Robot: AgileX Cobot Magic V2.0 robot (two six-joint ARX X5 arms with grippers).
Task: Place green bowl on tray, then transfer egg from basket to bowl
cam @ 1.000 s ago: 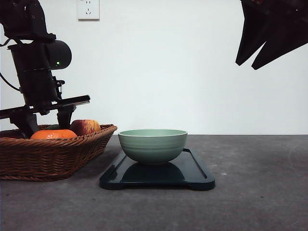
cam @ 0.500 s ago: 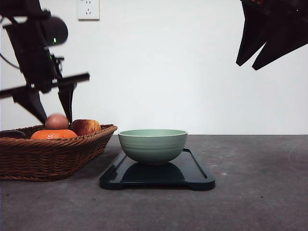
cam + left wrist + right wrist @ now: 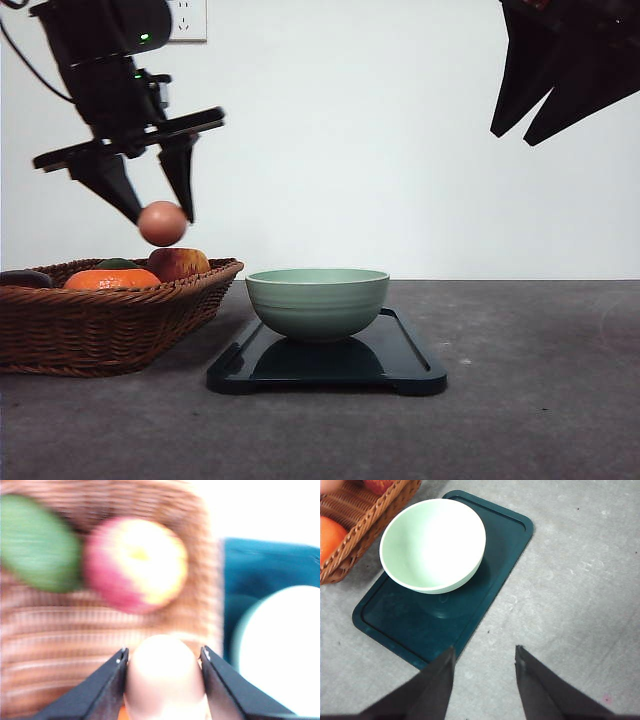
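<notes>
Above basket [image 3: 110, 310], left gripper [image 3: 160, 215] clasping egg [image 3: 162, 223]

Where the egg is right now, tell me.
In the front view the egg is at the left, held in the left hand in the air above the basket, just over the apple, left of the green bowl.

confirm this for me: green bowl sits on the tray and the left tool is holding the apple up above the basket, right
Not quite. The left tool holds the egg, not the apple, which lies in the basket. The front view shows this. The green bowl does sit on the tray.
</notes>
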